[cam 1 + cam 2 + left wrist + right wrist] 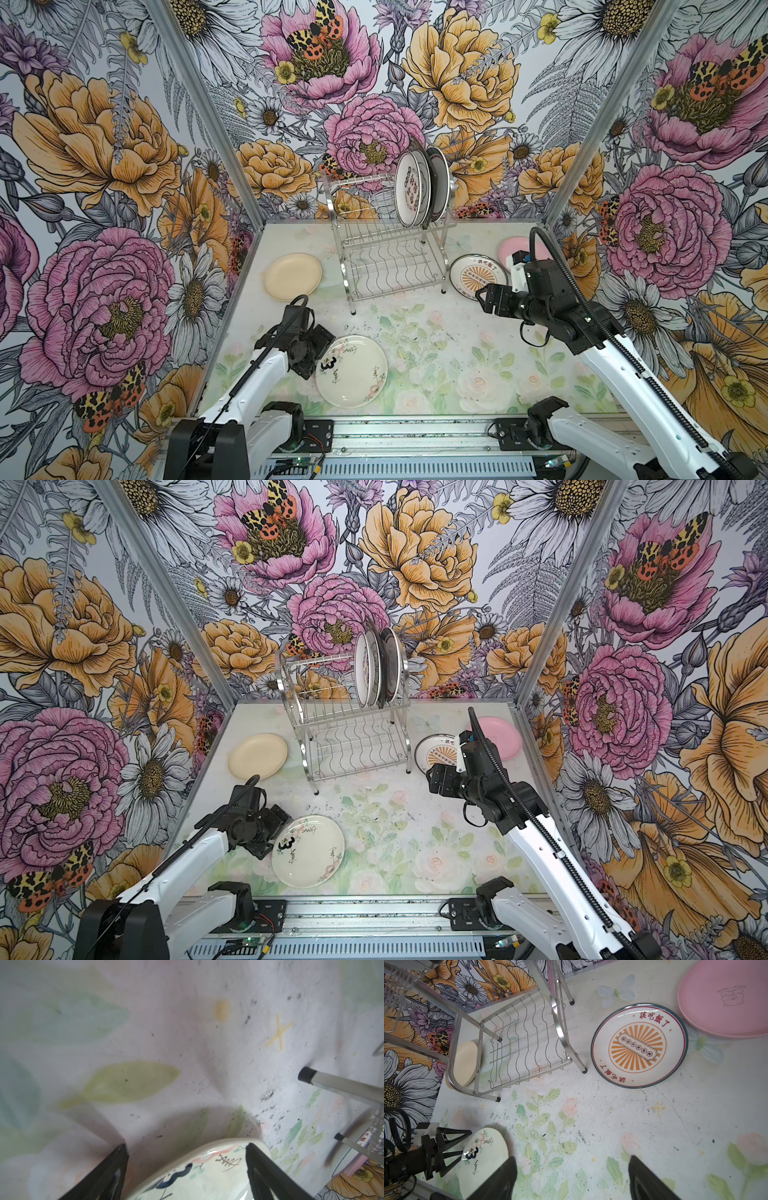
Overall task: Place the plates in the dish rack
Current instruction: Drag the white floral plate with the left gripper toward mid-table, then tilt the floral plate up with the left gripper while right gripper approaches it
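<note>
Plates are standing in the top tier of the rack, while four are lying on the table. Left gripper is gaping around the rim of the flowered plate; right gripper is hovering open.

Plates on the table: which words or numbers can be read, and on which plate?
"該吃飯了": red, twice, on the round white plate with orange sunburst and teal rim.
Its centre banner: too small to read.
Round pink plate: faint lettering, too small.
Round cream flowered plate: handwriting, unreadable.
</note>
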